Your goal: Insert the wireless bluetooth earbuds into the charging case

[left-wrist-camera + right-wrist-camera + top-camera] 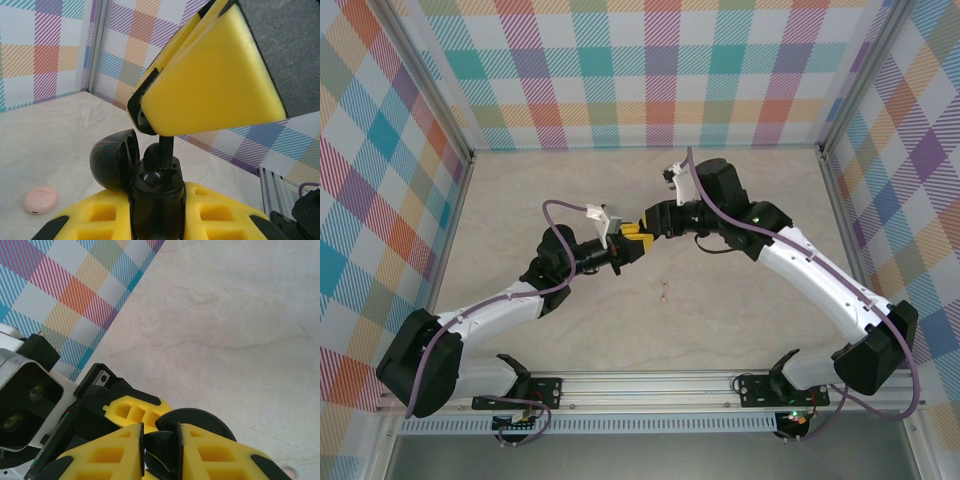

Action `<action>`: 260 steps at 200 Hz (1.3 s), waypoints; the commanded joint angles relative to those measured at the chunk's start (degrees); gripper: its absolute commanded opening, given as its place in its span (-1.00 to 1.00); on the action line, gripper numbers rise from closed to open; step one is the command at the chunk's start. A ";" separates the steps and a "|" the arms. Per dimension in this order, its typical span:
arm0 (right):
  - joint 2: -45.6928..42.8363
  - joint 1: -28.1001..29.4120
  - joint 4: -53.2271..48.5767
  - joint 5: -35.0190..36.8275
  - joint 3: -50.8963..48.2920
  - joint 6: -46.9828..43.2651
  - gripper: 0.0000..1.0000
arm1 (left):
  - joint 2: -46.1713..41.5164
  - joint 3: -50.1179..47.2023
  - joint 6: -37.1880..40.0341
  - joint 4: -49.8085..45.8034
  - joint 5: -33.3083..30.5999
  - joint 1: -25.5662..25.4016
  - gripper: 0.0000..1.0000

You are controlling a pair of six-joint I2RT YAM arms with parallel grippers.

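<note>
My left gripper (157, 220) is shut on the black charging case (156, 192) and holds it upright above the table. The case's lid (112, 160) is swung open to the left. From above, my right gripper (145, 122) is shut on a black earbud (166, 147), whose stem reaches down into the case's right well. The left well looks glossy black; I cannot tell what sits in it. In the right wrist view my right gripper (161, 440) pinches that earbud (165, 447) just over the open lid (202, 421). From the top, both grippers (620, 250) (644, 232) meet mid-table.
A closed round pink puck (41, 200) lies on the table to the left of the case. A small pale pink thing (665, 293) lies on the tabletop in front of the grippers. Checked walls and metal posts (95, 45) enclose the table.
</note>
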 commanded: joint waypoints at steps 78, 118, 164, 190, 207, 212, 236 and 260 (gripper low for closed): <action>1.24 0.82 -1.29 0.93 1.74 -2.33 -0.52 | -1.49 1.97 -0.83 -0.74 -1.87 -0.28 -0.60; 1.49 1.01 -2.26 1.51 2.08 -3.06 -0.52 | -1.50 2.14 -0.83 -1.16 -2.31 -0.29 -0.60; 2.11 1.36 -3.06 1.27 2.46 -3.55 -0.52 | -1.47 2.30 -1.09 -1.14 -2.20 -0.28 -0.60; 2.77 1.54 -3.55 0.94 2.93 -3.91 -0.52 | -1.41 2.58 -1.24 -1.30 -2.22 -0.26 -0.60; 3.13 1.67 -3.91 0.73 3.22 -4.12 -0.52 | -1.39 2.76 -1.24 -1.25 -2.18 -0.29 -0.60; 3.25 1.72 -3.97 0.72 3.24 -4.09 -0.52 | -1.41 2.74 -1.27 -1.23 -2.18 -0.26 -0.60; 3.35 1.88 -4.12 0.72 3.38 -4.17 -0.52 | -1.47 2.88 -1.20 -1.24 -2.24 -0.29 -0.60; 3.26 1.87 -4.41 1.16 3.49 -4.25 -0.46 | -1.44 2.98 -1.16 -1.32 -2.27 -0.29 -0.60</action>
